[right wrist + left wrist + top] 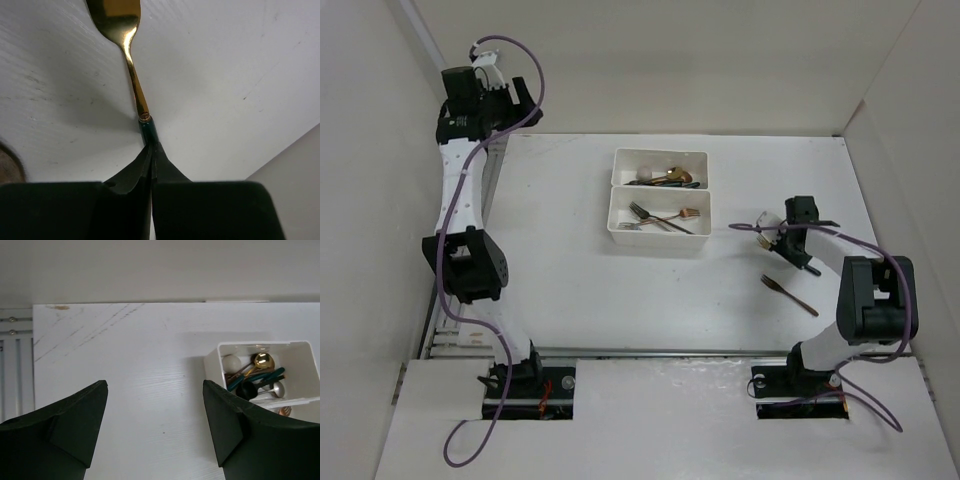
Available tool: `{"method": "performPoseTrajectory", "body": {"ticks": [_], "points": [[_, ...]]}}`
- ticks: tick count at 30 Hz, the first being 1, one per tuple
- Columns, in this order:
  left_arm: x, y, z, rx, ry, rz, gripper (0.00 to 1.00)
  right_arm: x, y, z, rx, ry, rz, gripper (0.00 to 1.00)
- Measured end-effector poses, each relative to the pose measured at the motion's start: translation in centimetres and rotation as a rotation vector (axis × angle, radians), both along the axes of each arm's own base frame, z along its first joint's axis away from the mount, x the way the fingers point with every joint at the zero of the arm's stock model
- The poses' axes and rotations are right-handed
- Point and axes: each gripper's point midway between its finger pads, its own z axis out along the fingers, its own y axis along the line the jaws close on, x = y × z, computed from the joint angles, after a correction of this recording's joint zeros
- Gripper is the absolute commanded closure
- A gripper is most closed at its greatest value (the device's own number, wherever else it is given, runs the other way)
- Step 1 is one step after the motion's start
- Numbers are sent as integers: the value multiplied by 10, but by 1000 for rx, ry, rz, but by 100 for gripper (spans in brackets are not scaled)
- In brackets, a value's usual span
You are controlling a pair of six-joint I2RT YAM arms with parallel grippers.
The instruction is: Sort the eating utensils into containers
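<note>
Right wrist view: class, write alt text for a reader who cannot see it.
The right gripper is shut on the dark green handle end of a gold utensil, which points up the frame against a white table. Its head is cut off by the top edge.

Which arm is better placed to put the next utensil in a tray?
Right: the right tool is shut on the gold utensil near the trays; the left tool is open, empty.
</note>
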Motion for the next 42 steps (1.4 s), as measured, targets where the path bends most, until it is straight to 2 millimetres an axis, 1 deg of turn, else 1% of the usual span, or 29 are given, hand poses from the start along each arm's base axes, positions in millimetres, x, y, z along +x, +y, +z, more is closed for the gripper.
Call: {"method": "performPoseTrajectory", "body": {"ticks": [2,5,7,9,10,12,13,14,15,17,21,23,27,30,33,34,38,41,42], "points": [[-1,16,-3,11,11,30,27,4,2,3,27,-24,-2,100],[-4,31,-6,28,21,54,27,8,7,8,60,-43,8,100],[-6,33,-6,34,26,56,27,20,12,25,85,-95,18,100],[-8,32,-6,37,30,53,27,39,16,53,99,-186,35,100],[-9,31,-5,40,28,51,27,49,17,70,100,-241,46,91],[-12,29,-2,45,23,45,27,64,19,100,96,-336,65,66],[-13,28,0,47,21,43,27,68,18,111,91,-367,72,56],[-15,27,3,50,16,41,27,70,19,115,86,-381,85,42],[-17,27,6,51,11,40,27,70,19,115,84,-377,98,38],[-21,26,11,56,1,40,26,66,17,102,80,-335,119,32],[-29,27,21,72,-19,41,26,47,7,57,80,-180,129,29],[-32,29,22,86,-23,45,26,36,5,38,95,-107,137,29],[-36,32,21,122,-21,45,24,28,8,14,143,-9,153,29],[-37,36,17,149,-11,50,24,27,7,4,149,34,169,29],[-40,41,12,169,8,57,24,21,4,-3,148,72,181,29],[-40,43,11,173,12,61,24,19,2,-3,152,76,179,35],[-42,56,9,180,23,88,24,14,-10,-7,144,99,163,73],[-42,67,7,181,28,107,24,10,-17,-9,125,123,169,83],[-41,71,5,180,32,115,24,9,-18,-9,120,127,178,90]]}}
